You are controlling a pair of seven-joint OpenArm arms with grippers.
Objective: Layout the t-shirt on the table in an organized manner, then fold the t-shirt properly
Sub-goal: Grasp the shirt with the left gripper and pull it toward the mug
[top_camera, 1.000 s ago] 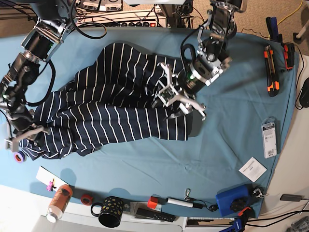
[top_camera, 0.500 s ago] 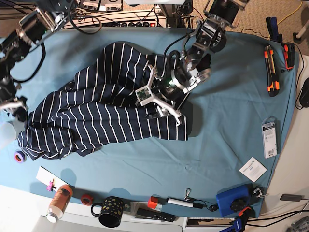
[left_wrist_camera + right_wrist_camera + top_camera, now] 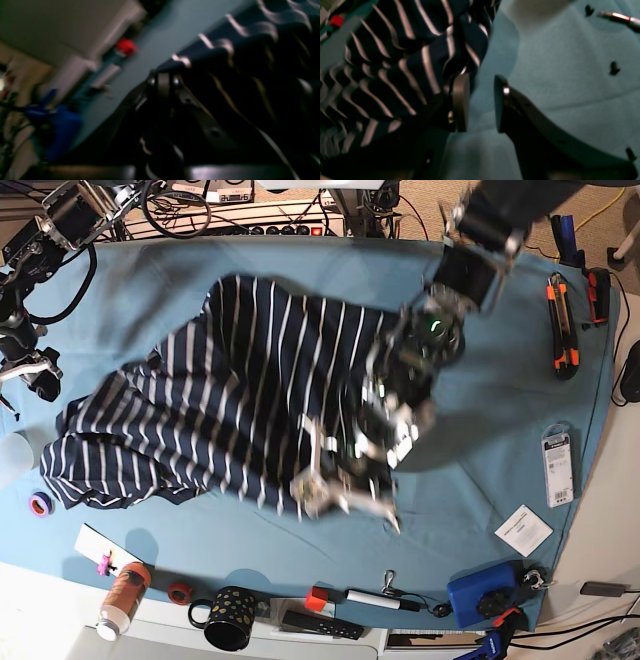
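Over t-shirt (image 3: 230,400), blurred left gripper (image 3: 335,485)

t-shirt (image 3: 220,410) spread across table (image 3: 480,430) centre-left, mug (image 3: 228,618) apparently on near edge

left end effector (image 3: 345,480): motion-blurred in the base view, outline smeared over the t-shirt (image 3: 230,400)
left wrist view: wholly blurred and dark
right end effector (image 3: 30,370): cut off by the frame edge beside the bench (image 3: 500,430)
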